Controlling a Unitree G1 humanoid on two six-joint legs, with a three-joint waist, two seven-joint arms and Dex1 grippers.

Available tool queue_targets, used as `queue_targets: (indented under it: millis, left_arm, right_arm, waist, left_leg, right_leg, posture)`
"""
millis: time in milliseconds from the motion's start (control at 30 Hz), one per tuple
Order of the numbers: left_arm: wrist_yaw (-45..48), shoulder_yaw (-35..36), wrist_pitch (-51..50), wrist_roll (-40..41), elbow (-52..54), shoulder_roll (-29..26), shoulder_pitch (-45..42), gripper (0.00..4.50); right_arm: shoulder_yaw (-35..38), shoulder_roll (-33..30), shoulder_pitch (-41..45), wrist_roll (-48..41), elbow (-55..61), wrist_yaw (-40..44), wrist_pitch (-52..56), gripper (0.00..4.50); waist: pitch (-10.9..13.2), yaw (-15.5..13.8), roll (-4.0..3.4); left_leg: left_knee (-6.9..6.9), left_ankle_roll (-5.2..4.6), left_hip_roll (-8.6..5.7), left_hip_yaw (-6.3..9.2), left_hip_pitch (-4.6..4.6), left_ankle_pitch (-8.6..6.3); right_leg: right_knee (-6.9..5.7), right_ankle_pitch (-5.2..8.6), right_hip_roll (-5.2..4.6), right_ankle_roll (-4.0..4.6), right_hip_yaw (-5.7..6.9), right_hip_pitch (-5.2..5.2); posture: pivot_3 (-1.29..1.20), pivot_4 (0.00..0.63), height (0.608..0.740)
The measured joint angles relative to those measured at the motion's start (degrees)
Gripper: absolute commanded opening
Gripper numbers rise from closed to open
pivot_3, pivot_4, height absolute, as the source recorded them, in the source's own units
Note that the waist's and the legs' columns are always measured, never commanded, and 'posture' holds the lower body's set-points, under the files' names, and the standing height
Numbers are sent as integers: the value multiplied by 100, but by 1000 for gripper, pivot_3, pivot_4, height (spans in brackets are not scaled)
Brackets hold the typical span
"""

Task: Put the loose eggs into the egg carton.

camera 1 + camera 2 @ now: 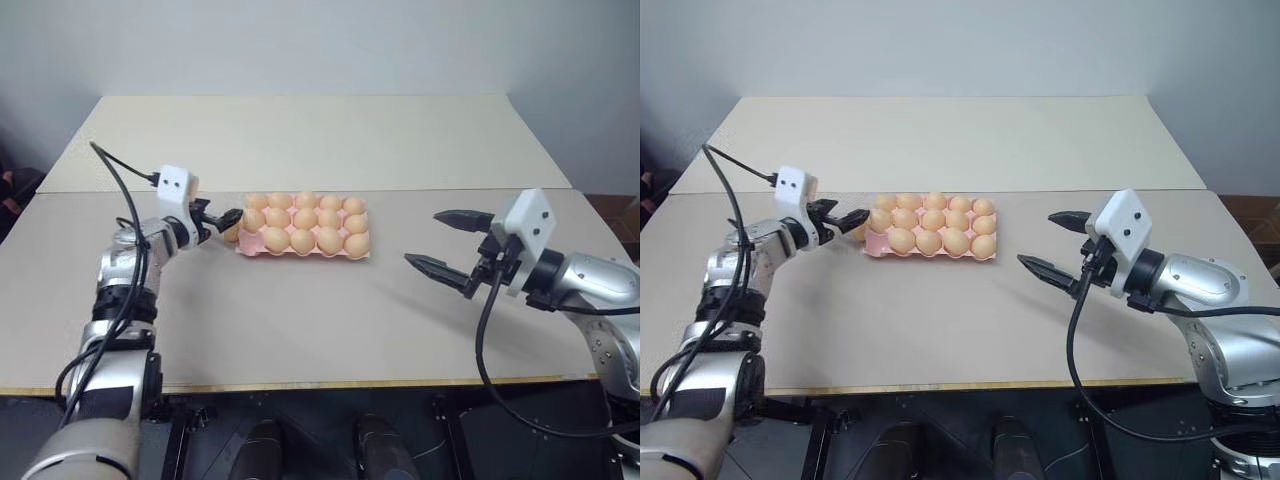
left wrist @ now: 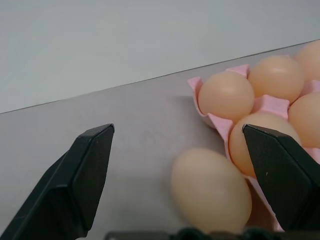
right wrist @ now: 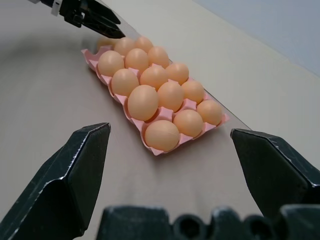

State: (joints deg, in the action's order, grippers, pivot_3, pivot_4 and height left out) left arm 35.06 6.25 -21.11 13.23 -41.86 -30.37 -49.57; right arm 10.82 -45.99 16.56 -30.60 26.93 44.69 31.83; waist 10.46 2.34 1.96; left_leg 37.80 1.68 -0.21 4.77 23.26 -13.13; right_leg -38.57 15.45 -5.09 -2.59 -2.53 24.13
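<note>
Here one loose egg (image 2: 211, 189) lies on the counter (image 1: 300, 310) just beside the left end of the egg carton (image 1: 302, 226), touching or nearly touching its pink rim. The left hand (image 1: 226, 226) reaches in low at that end, its two black fingers (image 2: 82, 172) spread wide, with the egg between them and close to the base of the fingers; neither finger is seen to touch the egg. One fingertip hangs by the egg at the left end of the carton's middle row, the other over bare counter.

The carton sits in the middle of the counter, long side across, and holds many tan-orange eggs in three rows. I cannot tell whether any cup at the left end is unfilled.

The right hand (image 1: 440, 240) hangs well apart from the carton, to its right and nearer the front edge, fingers spread wide and gripping nothing, pointing toward the carton.

Bare counter lies all around: a wide strip toward the front edge, more behind the carton up to the wall, and free room to either side. No readable writing shows on the carton or eggs.
</note>
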Motion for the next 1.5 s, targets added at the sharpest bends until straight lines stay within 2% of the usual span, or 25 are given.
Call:
queue_targets:
  millis: [133, 300, 600, 900, 1367, 1467, 1500]
  left_arm:
    - [9, -43, 387, -187, -511, 172, -126, 4478]
    - [36, -8, 488, -216, -616, 183, -161, 4478]
    - [60, 71, 488, -233, -564, 151, -78, 4478]
    - [220, 396, 632, 38, -125, 218, 385, 4478]
    - [152, 270, 465, -104, -41, 217, 371, 4478]
    - [141, 223, 430, -191, -184, 222, 234, 3934]
    - [133, 196, 389, -218, -217, 224, 223, 3608]
  right_arm:
    - [137, -2, -29, -6, 13, -29, 31, 4500]
    - [137, 0, -39, -6, 79, -108, 66, 4500]
    - [100, 116, 7, -3, 89, -143, 77, 4500]
    - [25, 184, 14, -4, 181, -141, 77, 4500]
    - [-71, 190, 20, -4, 201, -160, 82, 4500]
    - [-71, 190, 39, -6, 227, -186, 89, 4500]
    - [-71, 190, 40, -7, 238, -196, 90, 4500]
  waist:
    - [-1, -8, 1]
    - [-1, -7, 1]
    - [-1, 18, 1]
    - [-2, 2, 1]
    - [-9, 4, 2]
    - [-10, 4, 3]
    - [-10, 5, 2]
  left_leg:
    - [2, -1, -1, 0, 0, -1]
    - [5, -1, -2, 0, -4, -1]
    - [5, -2, -1, 0, -5, -1]
    - [6, -2, -1, 1, -1, -1]
    - [6, -2, -2, 2, -9, -1]
    - [6, -2, -2, 2, -9, -1]
    - [6, -2, -3, 2, -8, -1]
  right_leg:
    - [-1, 0, 0, -1, 0, -2]
    - [0, 0, -1, -1, 0, -3]
    - [-32, 0, 0, -1, -1, -2]
    - [-31, 0, -2, -1, 0, -1]
    - [-30, 0, -1, -2, 0, -8]
    - [-30, 0, -1, -2, 0, -8]
    - [-30, 0, -1, -2, 0, -8]
  posture:
    - [0, 150, 740]
    - [0, 150, 740]
    - [0, 150, 740]
    - [0, 150, 740]
    - [0, 150, 740]
    - [0, 150, 740]
    - [0, 150, 740]
